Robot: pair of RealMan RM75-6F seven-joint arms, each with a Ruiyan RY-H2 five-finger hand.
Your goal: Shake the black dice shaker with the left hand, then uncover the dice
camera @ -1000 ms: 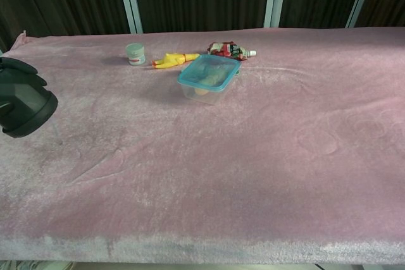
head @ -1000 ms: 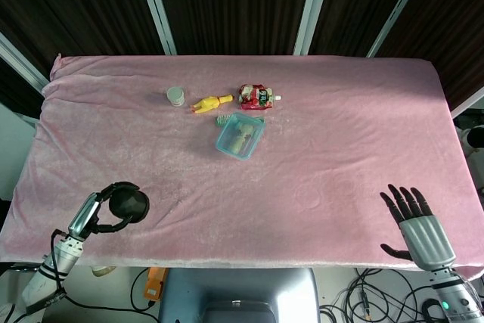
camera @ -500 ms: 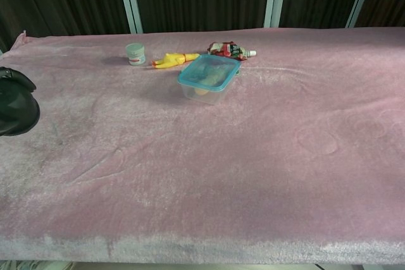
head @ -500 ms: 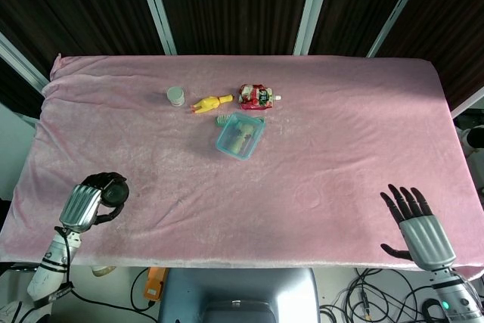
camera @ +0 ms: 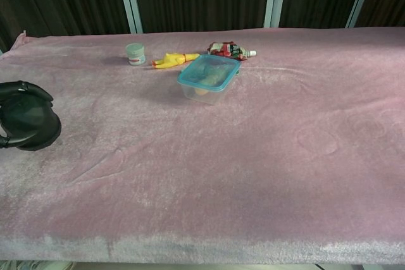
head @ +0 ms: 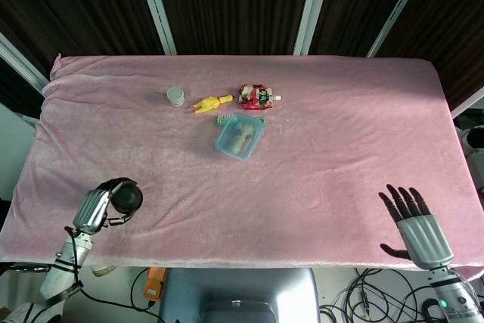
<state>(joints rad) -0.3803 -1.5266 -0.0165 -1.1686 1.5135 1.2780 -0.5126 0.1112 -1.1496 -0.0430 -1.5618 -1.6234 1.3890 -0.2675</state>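
At the near left corner: your left hand (head: 94,209) is wrapping its fingers around the black dice shaker (head: 125,197), holding it low over the pink cloth (head: 325,134).
Right hand (head: 414,225): it is hovering near the right front edge, fingers spread, holding nothing.
Dice: hidden under the shaker, so you cannot tell where they are lying.
Risk: you are shaking close to the table edge; a loosening grip could be sending shaker and dice off the front.

My left robot hand (head: 97,208): low at the near left corner of the bench (head: 318,134), fingers wrapped around the black dice shaker (head: 125,198). My right robot hand (head: 418,231): at the bench's near right edge, palm down, fingers spread, holding nothing.
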